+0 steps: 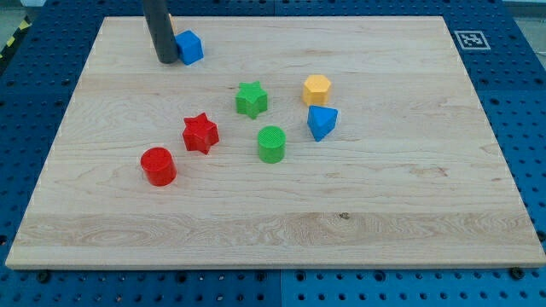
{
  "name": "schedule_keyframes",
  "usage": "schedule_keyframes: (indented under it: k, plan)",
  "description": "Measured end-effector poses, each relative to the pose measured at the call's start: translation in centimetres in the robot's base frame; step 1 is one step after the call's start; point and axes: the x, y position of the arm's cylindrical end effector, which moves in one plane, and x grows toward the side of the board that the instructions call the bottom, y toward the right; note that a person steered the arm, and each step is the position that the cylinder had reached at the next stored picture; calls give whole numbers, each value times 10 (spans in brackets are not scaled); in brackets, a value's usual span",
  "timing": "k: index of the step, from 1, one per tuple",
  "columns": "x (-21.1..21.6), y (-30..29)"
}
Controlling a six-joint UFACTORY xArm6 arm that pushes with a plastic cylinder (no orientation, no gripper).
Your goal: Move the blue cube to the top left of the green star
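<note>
The blue cube (189, 46) sits near the board's top left. My tip (166, 60) stands right at the cube's left side, touching or nearly touching it. The dark rod rises out of the view's top. The green star (251, 99) lies near the board's middle, down and to the right of the cube, well apart from it.
A red star (200, 133) and a red cylinder (159, 165) lie left of centre. A green cylinder (271, 143), a blue triangular block (322, 122) and a yellow block (316, 89) lie right of the green star. The wooden board (384, 213) rests on a blue pegboard table.
</note>
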Motion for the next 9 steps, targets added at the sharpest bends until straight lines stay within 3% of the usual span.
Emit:
schedule_keyframes:
  k: [2, 5, 7, 9]
  plan:
    - [-29, -44]
    - [-31, 28]
    - [-4, 34]
    - [-4, 76]
